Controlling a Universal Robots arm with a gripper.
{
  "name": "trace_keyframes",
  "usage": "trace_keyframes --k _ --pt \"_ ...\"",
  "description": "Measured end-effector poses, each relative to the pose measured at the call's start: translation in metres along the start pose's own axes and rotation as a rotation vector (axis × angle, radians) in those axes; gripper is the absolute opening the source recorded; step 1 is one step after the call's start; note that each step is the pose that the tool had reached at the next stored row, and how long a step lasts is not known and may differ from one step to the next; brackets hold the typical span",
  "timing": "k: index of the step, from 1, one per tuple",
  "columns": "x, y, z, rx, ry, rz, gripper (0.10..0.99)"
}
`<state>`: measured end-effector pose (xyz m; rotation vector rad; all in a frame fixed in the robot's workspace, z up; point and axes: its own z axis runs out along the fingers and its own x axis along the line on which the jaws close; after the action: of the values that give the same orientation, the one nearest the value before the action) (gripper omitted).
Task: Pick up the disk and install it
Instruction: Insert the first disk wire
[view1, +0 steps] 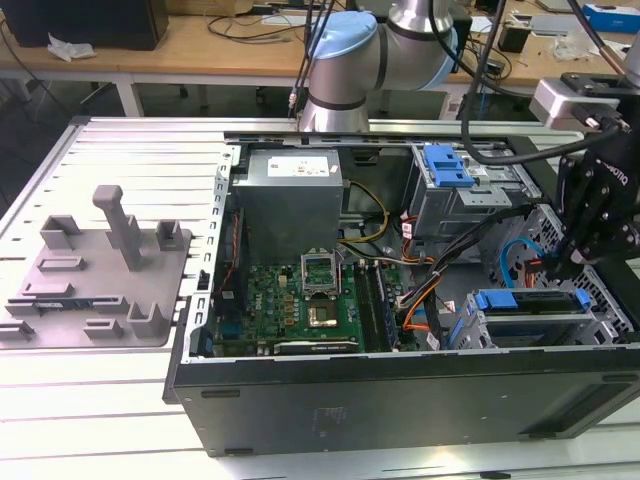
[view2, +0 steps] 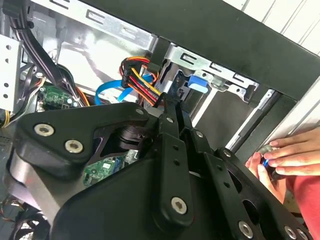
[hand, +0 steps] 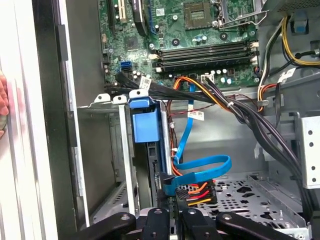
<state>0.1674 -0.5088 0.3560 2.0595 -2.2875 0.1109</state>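
Note:
The disk (view1: 530, 300) lies in the drive cage (view1: 600, 320) at the near right corner of the open computer case, its blue carrier rail on top. In the first wrist view the carrier's blue end (hand: 146, 122) sits in the cage slot, and the second wrist view shows a blue part (view2: 197, 82) of it. My gripper (view1: 563, 263) reaches down into the case just behind that cage. Its fingers (view2: 172, 125) are drawn together at the tips, right by the blue data cable (hand: 200, 167). They pinch the power plug (hand: 194, 192).
A person's hands hold a small object outside the case. Black cable bundles (hand: 260, 130) cross the case floor. The motherboard (view1: 300, 300), power supply (view1: 290, 190) and a second cage with a blue latch (view1: 447, 165) fill the case. A grey fixture tray (view1: 100, 270) sits on the exterior view's left.

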Motion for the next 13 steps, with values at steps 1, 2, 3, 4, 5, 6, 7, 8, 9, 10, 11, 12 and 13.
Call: trace_keyframes --k 1,2,3,4,5,6,7,8,9,10,11,12,13 --pt "0.0012 0.0002 0.0001 0.001 -0.0027 0.0 0.169" --pt "0.0025 0.0006 0.0001 0.002 -0.0061 0.0 0.169" --pt "0.0041 0.0015 0.0003 0.003 -0.0105 0.0 0.169" --pt "0.0049 0.0024 0.0004 0.004 -0.0129 -0.001 0.169" --pt "0.007 0.0046 0.0006 0.005 -0.0179 -0.001 0.169" --pt "0.0097 0.0053 0.0008 0.006 -0.024 -0.001 0.169" --pt "0.0102 0.0052 0.0008 0.006 -0.0259 -0.002 0.169" --pt "0.0104 0.0051 0.0008 0.006 -0.0279 -0.007 0.169" --pt "0.0105 0.0051 0.0009 0.007 -0.0292 -0.013 0.169" --pt "0.0107 0.0051 0.0009 0.007 -0.0303 -0.02 0.169" --pt "0.0115 0.005 0.001 0.008 -0.031 -0.029 0.169" --pt "0.013 0.0048 0.0011 0.008 -0.0313 -0.03 0.169" --pt "0.0151 0.0046 0.0013 0.008 -0.0322 -0.03 0.169"
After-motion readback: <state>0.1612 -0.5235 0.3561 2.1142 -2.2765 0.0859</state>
